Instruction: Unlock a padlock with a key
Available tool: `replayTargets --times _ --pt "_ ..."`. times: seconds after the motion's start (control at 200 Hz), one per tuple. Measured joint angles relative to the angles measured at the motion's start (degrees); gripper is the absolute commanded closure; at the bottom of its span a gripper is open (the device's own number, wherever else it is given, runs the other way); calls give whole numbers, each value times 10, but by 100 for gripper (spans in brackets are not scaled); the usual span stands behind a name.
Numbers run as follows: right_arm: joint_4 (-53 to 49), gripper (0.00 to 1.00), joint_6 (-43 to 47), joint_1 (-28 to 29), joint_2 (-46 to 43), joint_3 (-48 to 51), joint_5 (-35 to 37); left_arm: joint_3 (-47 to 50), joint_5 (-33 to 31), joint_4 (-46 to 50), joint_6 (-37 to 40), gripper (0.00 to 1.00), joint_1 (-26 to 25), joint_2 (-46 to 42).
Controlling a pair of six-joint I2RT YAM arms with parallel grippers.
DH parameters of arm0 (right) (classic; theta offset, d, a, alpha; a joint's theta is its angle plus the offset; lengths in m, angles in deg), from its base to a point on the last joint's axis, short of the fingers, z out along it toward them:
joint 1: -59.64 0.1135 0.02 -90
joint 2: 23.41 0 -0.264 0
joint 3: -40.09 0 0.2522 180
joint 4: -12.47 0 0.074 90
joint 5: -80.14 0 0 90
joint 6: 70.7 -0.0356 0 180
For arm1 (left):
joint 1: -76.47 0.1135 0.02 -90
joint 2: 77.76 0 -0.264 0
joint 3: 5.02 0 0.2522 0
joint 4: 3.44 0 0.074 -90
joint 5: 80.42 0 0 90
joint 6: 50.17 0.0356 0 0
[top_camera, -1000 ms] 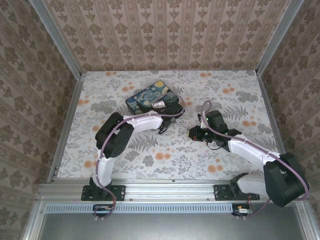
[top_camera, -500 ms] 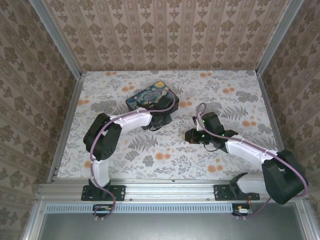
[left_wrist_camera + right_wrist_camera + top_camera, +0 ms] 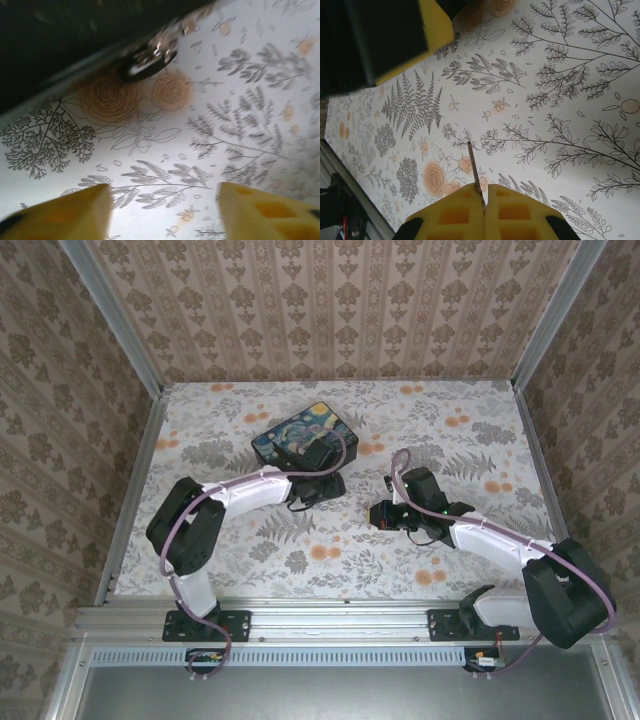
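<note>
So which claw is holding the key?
The right claw: it is shut on the thin key, whose blade sticks out from the seam where the two halves meet. The left claw is open and grips nothing.

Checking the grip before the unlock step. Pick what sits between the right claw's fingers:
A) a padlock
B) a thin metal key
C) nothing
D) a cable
B: in the right wrist view, the right claw is closed on the key, whose thin blade sticks out from between the yellow fingers.
</note>
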Motion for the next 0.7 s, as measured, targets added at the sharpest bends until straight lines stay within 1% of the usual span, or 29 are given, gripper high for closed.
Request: replayTargets --times 0.055,0.09,0.14,0.25,0.45,0.57,0.7 --pt "-4 100 2 -1 0 0 3 0 -15 -7 7 32 -6 8" --pt "-8 100 2 -2 0 -2 4 0 -27 -12 9 30 -9 14" --pt "-14 100 3 -3 1 -5 6 -5 -52 -20 10 28 -14 24" --pt "-23 100 7 -5 0 -10 9 -29 -111 -20 3 27 -29 58" --pt "-28 100 8 -6 -9 -11 13 -112 -225 18 -49 36 -59 130" --pt "-28 100 8 -6 -14 -11 12 -148 -297 69 -98 39 -69 158" --pt "-28 100 9 -7 -14 -11 12 -196 -354 129 -147 43 -74 186"
